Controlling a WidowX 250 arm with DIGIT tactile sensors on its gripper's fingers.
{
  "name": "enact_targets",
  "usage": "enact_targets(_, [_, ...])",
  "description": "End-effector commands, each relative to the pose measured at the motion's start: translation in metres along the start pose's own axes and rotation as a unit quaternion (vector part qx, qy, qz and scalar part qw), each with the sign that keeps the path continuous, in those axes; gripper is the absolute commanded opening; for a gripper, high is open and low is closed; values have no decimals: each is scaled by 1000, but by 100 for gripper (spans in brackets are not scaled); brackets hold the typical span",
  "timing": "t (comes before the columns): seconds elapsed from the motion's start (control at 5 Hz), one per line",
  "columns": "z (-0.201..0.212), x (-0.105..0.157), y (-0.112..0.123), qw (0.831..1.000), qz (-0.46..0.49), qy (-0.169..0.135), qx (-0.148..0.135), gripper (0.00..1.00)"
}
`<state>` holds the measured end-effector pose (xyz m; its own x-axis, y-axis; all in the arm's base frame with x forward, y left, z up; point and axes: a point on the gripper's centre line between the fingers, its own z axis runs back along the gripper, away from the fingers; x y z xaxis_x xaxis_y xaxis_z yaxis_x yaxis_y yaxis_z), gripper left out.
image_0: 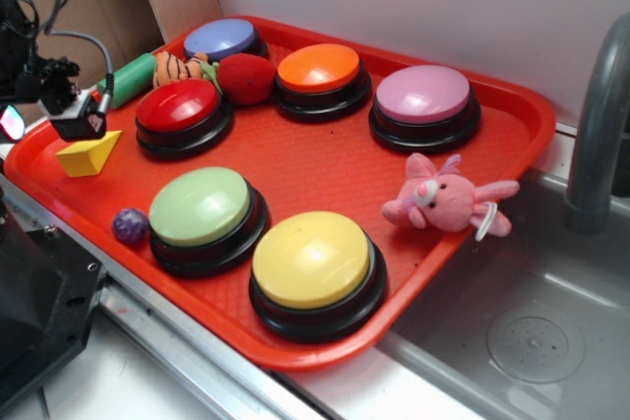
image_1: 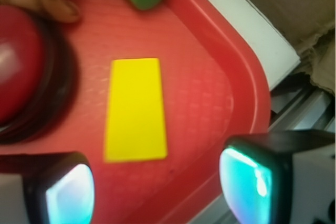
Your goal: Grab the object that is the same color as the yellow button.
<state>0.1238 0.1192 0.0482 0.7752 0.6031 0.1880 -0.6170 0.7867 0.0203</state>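
One tool (image_1: 157,187) wide open, above yellow wedge (image_1: 135,109)

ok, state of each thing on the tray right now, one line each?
gripper: open, above the yellow wedge block, not touching
yellow wedge block: on the tray, free
yellow button: unpressed, nothing on it
red button: unpressed
light green button: unpressed
green cylinder: lying on its side
purple ball: at rest beside the light green button
pink plush: lying on the tray

A yellow wedge block (image_1: 135,109) lies flat on the red tray (image_1: 210,87), near its rounded corner, between spread fingertips (image_1: 247,184), untouched.
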Motion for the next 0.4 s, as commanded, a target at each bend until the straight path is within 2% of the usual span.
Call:
enact_targets(0.0, [-21, 5, -3, 1000, -10, -5, -25, 100])
enact_targets(0.2, [-26, 5, -7, 999, -6, -6, -47, 100])
